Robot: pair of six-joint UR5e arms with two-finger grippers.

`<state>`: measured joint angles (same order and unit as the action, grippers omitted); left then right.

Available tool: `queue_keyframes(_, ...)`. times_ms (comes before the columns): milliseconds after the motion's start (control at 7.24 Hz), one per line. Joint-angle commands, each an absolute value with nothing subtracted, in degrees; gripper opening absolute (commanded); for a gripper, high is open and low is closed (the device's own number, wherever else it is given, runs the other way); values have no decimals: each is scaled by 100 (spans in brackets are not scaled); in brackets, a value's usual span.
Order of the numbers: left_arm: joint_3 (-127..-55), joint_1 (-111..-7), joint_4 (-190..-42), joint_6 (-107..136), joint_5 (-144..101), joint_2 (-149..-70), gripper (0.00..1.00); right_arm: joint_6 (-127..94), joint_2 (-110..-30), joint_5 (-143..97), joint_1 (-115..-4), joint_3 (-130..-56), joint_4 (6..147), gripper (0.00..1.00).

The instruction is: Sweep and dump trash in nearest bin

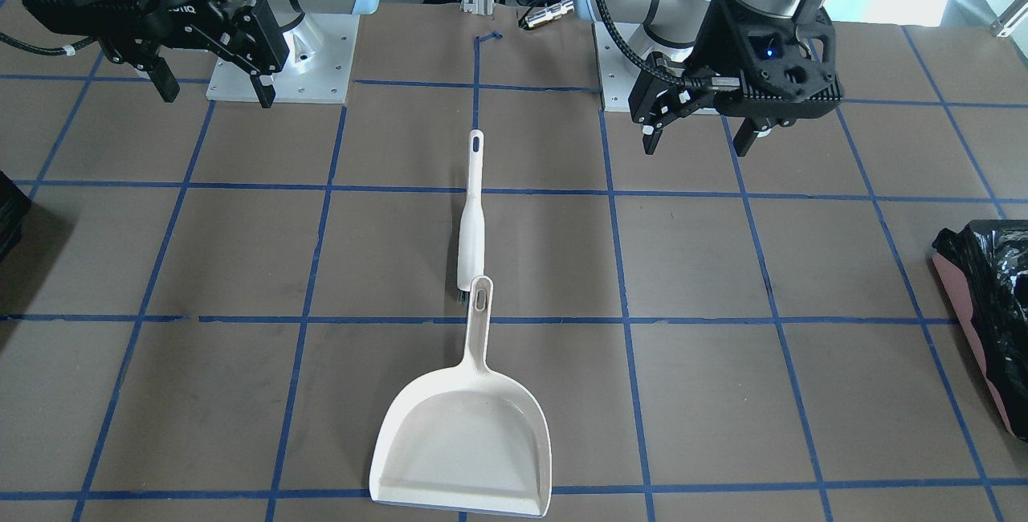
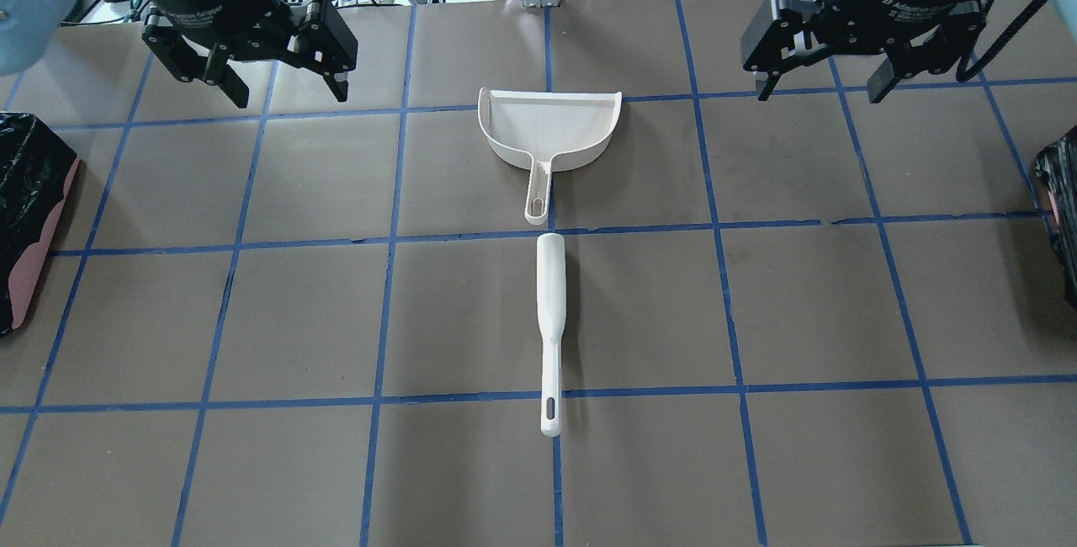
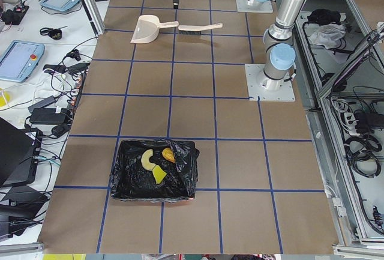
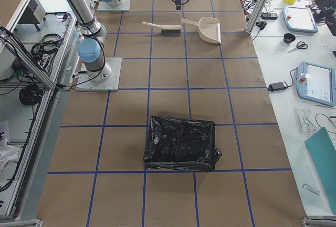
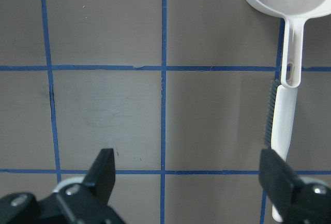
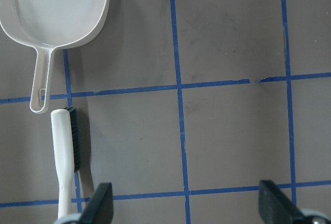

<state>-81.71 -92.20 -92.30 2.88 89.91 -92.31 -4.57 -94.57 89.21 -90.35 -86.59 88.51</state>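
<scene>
All 3 pieces of trash [image 3: 157, 163] lie inside the bin [image 3: 129, 185] at the counter's [image 2: 252, 463] end on the robot's left, so the job looks finished. The bin opens upward, its longer side running from the robot's side to the far side. The pieces are too small to tell which way they point.

The left hand [image 2: 289, 92] and right hand [image 2: 818, 92] hover above the counter with fingers spread wide, holding nothing.

The dustpan [image 2: 551, 130] and brush [image 2: 551, 311] lie end to end on 1 line along the central tape. The pan's mouth faces away from the robot and the brush's hang-hole end points toward it.

The likely trouble sits there: the brush rests on its side, so a pinch from above could roll it. The 2 tools are so close that lifting 1 could drag the other.
</scene>
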Motion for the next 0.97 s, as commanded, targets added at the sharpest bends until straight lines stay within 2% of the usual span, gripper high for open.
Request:
queue_keyframes(0, -8174, -9185, -9237, 264, 9000, -9228, 100, -457, -9457, 8921, -9035, -8657, 8851, 100)
queue_keyframes(553, -8296, -9158, -9220, 255, 9009, -9202, 100, -457, -9457, 8921, -9035, -8666, 8851, 100)
queue_keyframes(829, -8393, -8756, -9211, -172, 8965, -9185, 100, -457, -9457, 8930, -9035, -8666, 8851, 100)
